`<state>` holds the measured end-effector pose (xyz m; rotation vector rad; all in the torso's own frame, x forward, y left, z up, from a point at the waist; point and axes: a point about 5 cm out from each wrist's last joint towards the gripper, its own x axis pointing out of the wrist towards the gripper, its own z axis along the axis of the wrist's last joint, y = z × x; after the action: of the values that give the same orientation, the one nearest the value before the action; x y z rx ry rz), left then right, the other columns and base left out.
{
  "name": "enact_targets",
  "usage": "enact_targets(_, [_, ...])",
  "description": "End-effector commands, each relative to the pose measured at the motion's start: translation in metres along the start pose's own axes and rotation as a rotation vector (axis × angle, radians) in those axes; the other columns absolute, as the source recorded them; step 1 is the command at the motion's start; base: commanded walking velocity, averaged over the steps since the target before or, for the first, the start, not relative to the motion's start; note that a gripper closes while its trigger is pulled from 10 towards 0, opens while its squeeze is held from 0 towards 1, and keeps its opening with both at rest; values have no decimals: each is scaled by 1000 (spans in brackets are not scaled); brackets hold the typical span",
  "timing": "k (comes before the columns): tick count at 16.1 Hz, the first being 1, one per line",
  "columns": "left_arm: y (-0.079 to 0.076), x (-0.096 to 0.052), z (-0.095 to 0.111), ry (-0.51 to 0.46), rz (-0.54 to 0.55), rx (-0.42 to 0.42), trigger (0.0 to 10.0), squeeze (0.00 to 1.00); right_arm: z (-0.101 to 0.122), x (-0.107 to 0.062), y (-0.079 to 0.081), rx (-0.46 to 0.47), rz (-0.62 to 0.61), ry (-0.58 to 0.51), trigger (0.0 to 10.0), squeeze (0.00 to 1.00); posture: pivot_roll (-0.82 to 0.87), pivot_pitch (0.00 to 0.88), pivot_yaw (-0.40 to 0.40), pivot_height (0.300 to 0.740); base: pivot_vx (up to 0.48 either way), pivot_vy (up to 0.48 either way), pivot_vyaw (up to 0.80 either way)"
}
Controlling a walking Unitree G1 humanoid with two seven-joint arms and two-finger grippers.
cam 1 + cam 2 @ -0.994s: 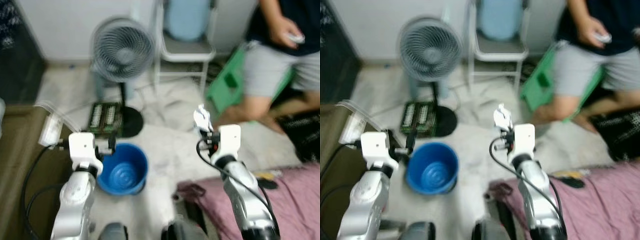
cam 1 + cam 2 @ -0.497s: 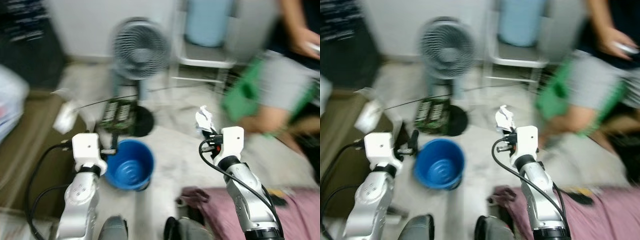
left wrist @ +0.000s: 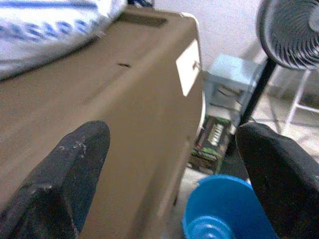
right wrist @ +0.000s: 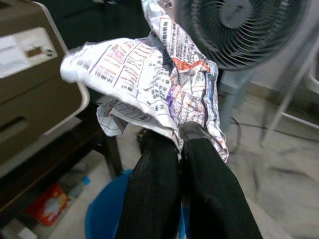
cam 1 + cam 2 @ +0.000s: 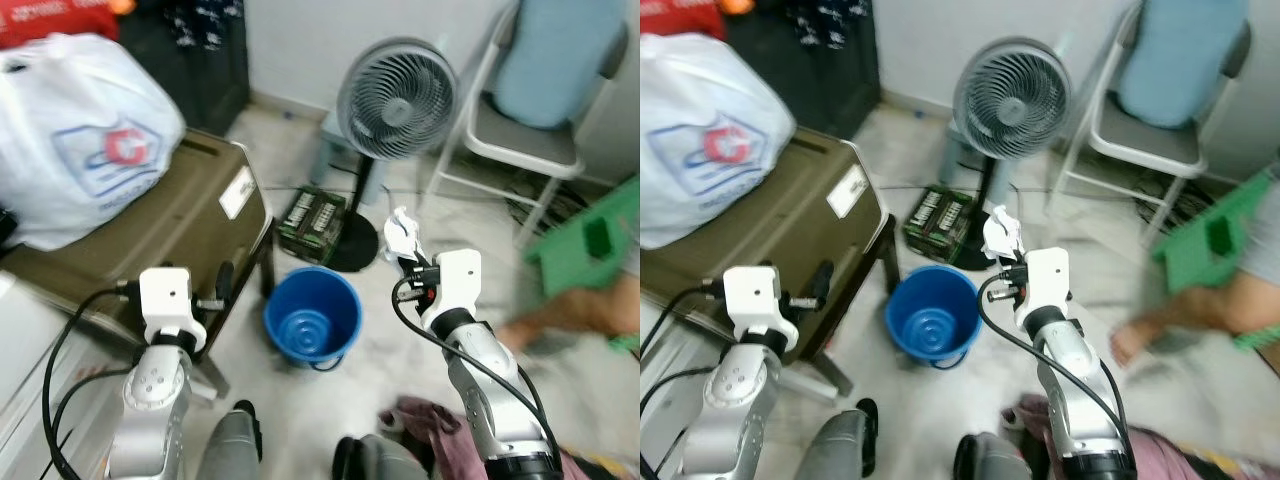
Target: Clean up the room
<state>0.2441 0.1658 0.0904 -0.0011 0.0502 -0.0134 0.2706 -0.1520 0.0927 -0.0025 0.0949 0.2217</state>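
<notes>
The right gripper [image 5: 408,262] is held up in front of the robot, its two black fingers [image 4: 154,189] pressed together on the lower edge of a crumpled paper [image 4: 149,94]. The paper is a printed sheet, bunched into a loose wad, and its long axis runs on from the fingertips, so it stands up and away from the jaws toward the fan [image 5: 397,98] beyond. In the head views the wad sticks up above the gripper, tilted a little to the robot's left. Below the closed jaws and slightly to their left stands a blue bucket [image 5: 311,318], upright on the pale floor [image 5: 420,215], its mouth open upward; the paper is above and beside its rim, not over the middle.

The left gripper [image 3: 174,174] has its jaws wide apart with nothing between them. Ahead of the open jaws is the side of a brown cabinet [image 5: 175,225], with the bucket showing past the far finger. A white plastic bag [image 5: 80,130] rests on top of the cabinet.

A green crate [image 5: 310,215] lies on the floor by the fan's black base. A chair [image 5: 540,100] with a light blue cushion stands to the fan's right, and a person's bare leg [image 5: 560,315] and a green stool [image 5: 590,240] show blurred at the right.
</notes>
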Motion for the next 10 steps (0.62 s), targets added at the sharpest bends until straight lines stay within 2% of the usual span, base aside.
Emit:
enact_targets(1, [-2, -3, -2, 9, -19, -7, 10000, 0, 0, -3, -5, -6, -24, 4, 10000, 0, -9, 159, -84, 740, 0, 0, 0])
enact_targets(8, [-2, -7, 1, -5, -29, -18, 10000, 0, 5, -4, -7, -18, -29, -12, 10000, 0, -10, 170, -92, 740, 0, 0, 0])
enact_targets(10, [-3, -6, 2, -10, -38, -24, 10000, 0, 5, -5, -6, -21, -27, -13, 10000, 0, -14, 173, -93, 740, 264, 0, 0])
